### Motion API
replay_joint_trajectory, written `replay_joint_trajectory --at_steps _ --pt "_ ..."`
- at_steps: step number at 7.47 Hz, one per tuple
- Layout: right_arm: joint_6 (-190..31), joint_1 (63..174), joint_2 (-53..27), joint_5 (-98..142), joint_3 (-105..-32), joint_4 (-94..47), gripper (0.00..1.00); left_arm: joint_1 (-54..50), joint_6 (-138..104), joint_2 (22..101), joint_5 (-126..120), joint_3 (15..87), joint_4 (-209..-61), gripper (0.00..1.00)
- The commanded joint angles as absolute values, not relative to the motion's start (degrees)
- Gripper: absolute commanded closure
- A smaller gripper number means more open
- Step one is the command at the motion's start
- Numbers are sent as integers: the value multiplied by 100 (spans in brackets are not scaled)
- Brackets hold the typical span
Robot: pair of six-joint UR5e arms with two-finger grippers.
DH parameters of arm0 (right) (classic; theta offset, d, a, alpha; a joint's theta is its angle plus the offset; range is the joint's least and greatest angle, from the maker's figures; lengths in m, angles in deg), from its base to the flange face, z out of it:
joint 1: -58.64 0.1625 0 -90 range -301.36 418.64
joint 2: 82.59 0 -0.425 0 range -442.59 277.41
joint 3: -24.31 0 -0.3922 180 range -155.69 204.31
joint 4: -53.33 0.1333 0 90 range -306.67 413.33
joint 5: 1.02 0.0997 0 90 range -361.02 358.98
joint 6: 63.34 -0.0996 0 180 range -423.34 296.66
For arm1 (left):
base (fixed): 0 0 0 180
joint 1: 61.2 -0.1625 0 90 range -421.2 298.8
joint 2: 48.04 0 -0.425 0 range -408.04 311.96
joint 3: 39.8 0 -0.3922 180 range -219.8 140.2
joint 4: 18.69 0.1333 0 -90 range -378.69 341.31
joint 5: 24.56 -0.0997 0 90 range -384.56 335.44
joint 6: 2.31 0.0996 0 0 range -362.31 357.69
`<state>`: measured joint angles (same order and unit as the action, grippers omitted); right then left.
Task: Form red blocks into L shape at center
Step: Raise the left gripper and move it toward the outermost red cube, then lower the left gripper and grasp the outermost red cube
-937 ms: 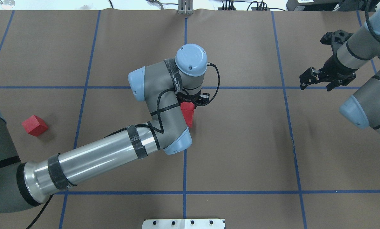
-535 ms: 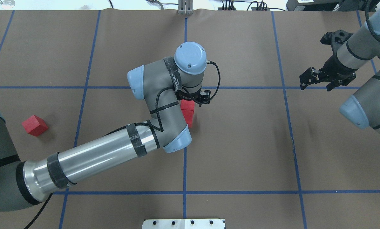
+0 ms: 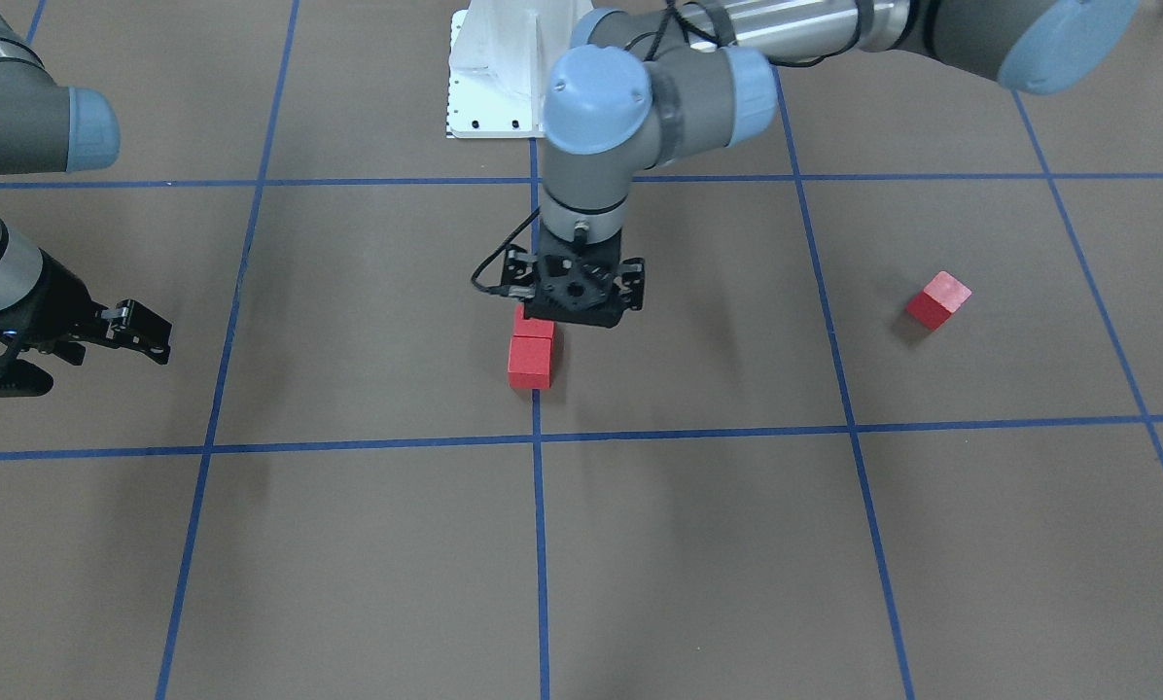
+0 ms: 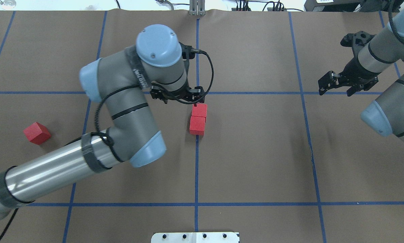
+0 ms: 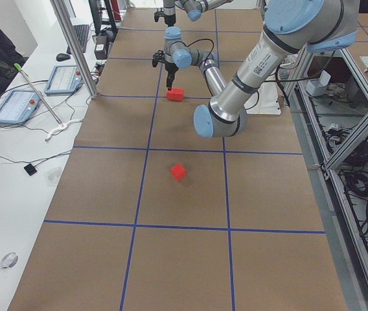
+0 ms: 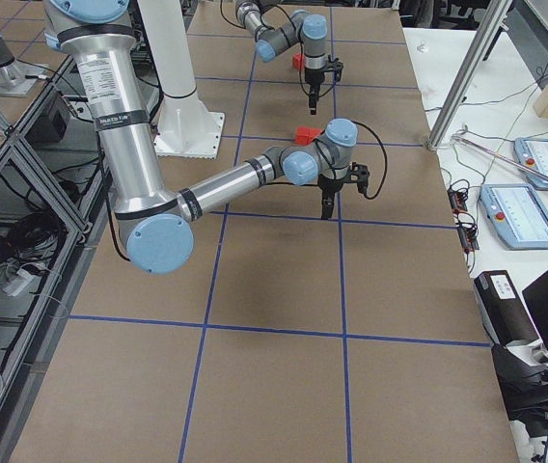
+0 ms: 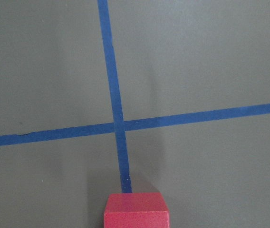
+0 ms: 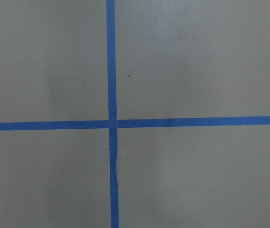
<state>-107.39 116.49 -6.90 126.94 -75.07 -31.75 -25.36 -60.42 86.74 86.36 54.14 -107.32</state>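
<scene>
- The left claw (image 4: 178, 97) hangs over the middle of the worktop (image 4: 256, 162) with its fingers spread and nothing between them. The wrist above hides the fingertips in the overhead view. From the front, its black body covers part of the cube nearest the robot.
- The right claw (image 4: 335, 91) is also spread and empty. It hovers well apart from everything, over a tape line toward the robot's right.
- The brown worktop is crossed by a blue tape grid and runs out of frame on every side but the far one in the overhead view.
- The left arm (image 4: 70, 168) reaches in from the lower left of the overhead view, and its shoulder end is cut off.
- The right arm (image 4: 391, 101) is only partly in frame at the right edge.
- The white base plate (image 4: 195, 237) is cut by the bottom edge of the overhead view.
- The far red cube (image 4: 199, 110) and the near red cube (image 4: 197, 125) touch face to face in a short row on the central tape line. They lie just on the robot's side of the blue tape crossing (image 4: 197, 92).
- The third red cube (image 4: 36, 132) sits alone, turned at an angle, well off toward the robot's left.
- The left wrist view shows one red cube cut off at its bottom edge, with the crossing beyond.
- The right wrist view shows only tape and bare brown surface.
</scene>
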Motion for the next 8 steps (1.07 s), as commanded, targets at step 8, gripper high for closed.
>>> replay_joint_trajectory --at_steps 8 --pt "-10772 11647 -683 12678 -7597 -3175 0 -126 -362 4451 10165 6145 -12539 0"
